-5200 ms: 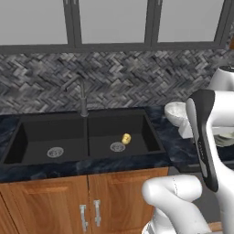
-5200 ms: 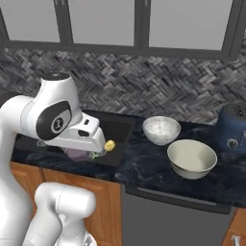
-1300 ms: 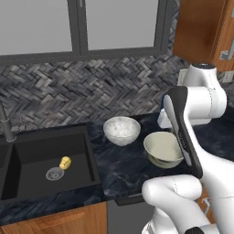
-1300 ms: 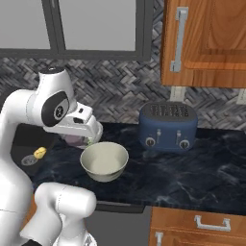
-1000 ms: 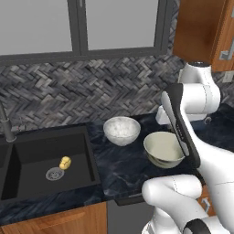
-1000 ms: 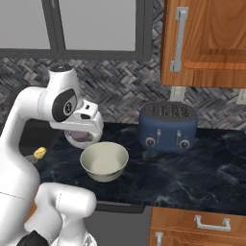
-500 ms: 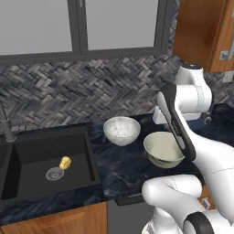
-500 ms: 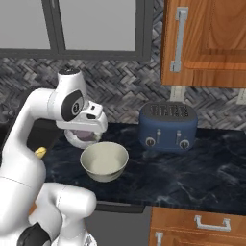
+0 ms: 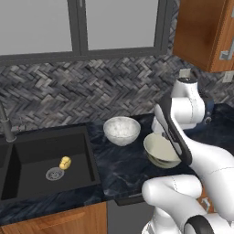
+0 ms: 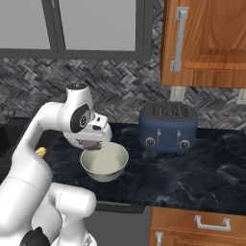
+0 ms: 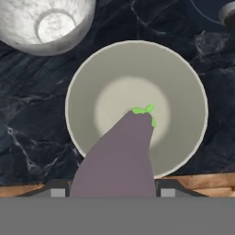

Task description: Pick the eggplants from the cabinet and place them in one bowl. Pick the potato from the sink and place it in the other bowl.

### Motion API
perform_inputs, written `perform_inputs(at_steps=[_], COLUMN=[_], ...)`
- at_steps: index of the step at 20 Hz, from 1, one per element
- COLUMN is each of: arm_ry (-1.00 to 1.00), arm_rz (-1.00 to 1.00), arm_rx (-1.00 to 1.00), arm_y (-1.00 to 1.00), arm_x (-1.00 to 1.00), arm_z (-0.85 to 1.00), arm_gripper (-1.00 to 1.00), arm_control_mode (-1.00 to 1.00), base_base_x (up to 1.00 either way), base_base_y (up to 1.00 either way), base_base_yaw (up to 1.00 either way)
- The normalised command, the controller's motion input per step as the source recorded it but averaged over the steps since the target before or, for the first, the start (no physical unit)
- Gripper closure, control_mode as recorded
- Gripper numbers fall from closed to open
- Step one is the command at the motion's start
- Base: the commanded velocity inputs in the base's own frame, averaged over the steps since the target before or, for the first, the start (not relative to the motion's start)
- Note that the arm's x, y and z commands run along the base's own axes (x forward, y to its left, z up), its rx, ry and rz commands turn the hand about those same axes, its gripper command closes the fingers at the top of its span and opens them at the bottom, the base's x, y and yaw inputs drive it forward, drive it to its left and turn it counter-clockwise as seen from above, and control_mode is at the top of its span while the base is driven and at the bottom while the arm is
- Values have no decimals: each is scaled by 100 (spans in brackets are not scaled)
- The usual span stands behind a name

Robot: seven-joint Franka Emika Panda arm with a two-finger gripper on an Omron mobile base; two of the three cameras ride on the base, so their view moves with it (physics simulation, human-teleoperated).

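My gripper [image 11: 112, 190] is shut on a dark purplish-grey eggplant [image 11: 120, 158] whose green stem end points down at the middle of the pale cream bowl [image 11: 183, 82]. From the right base view the gripper [image 10: 91, 143] hangs just above the near-left rim of that bowl [image 10: 108, 166], apart from it. The white speckled other bowl [image 9: 121, 129] stands left of and behind the cream bowl [image 9: 157, 153]. The yellow potato [image 9: 65, 162] lies by the drain in the black sink [image 9: 27, 151]. The wooden cabinet [image 10: 206, 43] hangs up at the right.
A dark blue toaster [image 10: 168, 126] stands on the black marble counter [image 10: 192, 173] right of the bowls. The grey tap [image 9: 5, 125] rises at the sink's left. Wooden base drawers [image 10: 202, 223] run below the counter edge.
The base has driven right from the sink to the bowls. In the last second the hand has moved down a little with the eggplant, over the cream bowl.
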Motion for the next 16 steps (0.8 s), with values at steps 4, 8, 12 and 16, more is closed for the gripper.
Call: perform_inputs(at_steps=[4,8,12,16], arm_ry=[0,0,0,0], arm_rz=[0,0,0,0], arm_rx=[0,0,0,0], arm_y=[-17,-8,0,0], arm_x=[1,17,40,52], arm_z=[-54,-15,0,0], arm_gripper=[100,100,100,100], arm_control_mode=[-100,-100,-100,-100], base_base_x=[0,0,0,0], base_base_y=[0,0,0,0], base_base_yaw=[0,0,0,0])
